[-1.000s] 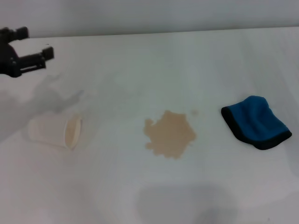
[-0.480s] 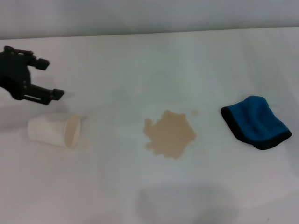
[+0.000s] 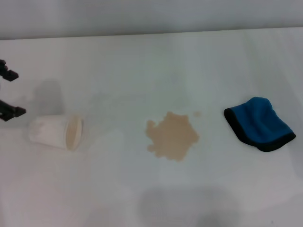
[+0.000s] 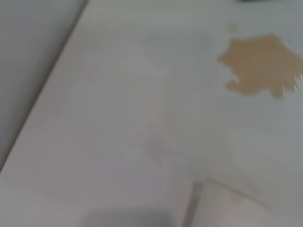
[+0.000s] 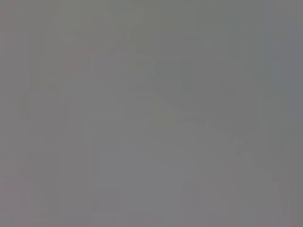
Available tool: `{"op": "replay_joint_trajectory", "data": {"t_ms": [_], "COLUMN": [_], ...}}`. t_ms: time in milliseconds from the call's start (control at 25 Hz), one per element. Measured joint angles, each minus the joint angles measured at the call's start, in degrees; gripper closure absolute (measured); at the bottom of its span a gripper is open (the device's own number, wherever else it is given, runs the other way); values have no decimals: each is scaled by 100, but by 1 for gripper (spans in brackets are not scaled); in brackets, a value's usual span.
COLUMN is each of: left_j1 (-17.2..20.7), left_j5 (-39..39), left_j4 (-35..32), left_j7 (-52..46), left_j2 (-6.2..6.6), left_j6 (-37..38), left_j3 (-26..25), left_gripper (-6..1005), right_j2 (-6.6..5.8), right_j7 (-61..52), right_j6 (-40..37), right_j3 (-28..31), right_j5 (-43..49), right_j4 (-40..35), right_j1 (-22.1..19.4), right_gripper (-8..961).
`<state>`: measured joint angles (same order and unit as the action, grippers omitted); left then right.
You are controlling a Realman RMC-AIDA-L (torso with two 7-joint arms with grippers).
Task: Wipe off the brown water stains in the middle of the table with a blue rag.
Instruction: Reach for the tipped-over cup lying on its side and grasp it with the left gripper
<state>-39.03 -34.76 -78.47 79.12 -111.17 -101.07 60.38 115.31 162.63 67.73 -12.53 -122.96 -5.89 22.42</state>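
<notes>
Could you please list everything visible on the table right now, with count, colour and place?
Broad white smooth tabletop: one, white, fills the view.
Flat tan-brown liquid blotch: one, light brown, mid-table, with a tiny satellite spot just beyond it.
Soft blue rag with black edging: one, bright blue, bunched on the robot's right, apart from the blotch.
White paper cup: one, white with beige inside, on its side at the robot's left, mouth towards the blotch.
Left tool: one, black, at the left edge beside the cup, fingers apart.
Right tool: not in view.
</notes>
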Motion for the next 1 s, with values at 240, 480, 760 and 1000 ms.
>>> {"op": "replay_joint_trajectory", "data": {"t_ms": [240,480,760,1000], "left_j1": [51,206,286,294], "left_j5": [466,561,551,791], "left_j4": [-117,20,593,938], "left_j7": [946,1607,1932,2057], "left_j2": [-263,-400,-421,-519], "left_j6": [-48,207,817,1464], "left_j3": [49,218,865,1193], "left_gripper": [122,128,143,145], "right_j2": [4,7,0,-29], "right_j7": [-7,-17,-21,-119], "right_j6": [434,1278,1940,2372], "right_j3": [4,5,6,7], "right_j5": [1,0,1,1], "right_j4": [172,607,994,1120], "right_j1": [-151,-376,-590,-737], "right_gripper": [81,81,81,81]}}
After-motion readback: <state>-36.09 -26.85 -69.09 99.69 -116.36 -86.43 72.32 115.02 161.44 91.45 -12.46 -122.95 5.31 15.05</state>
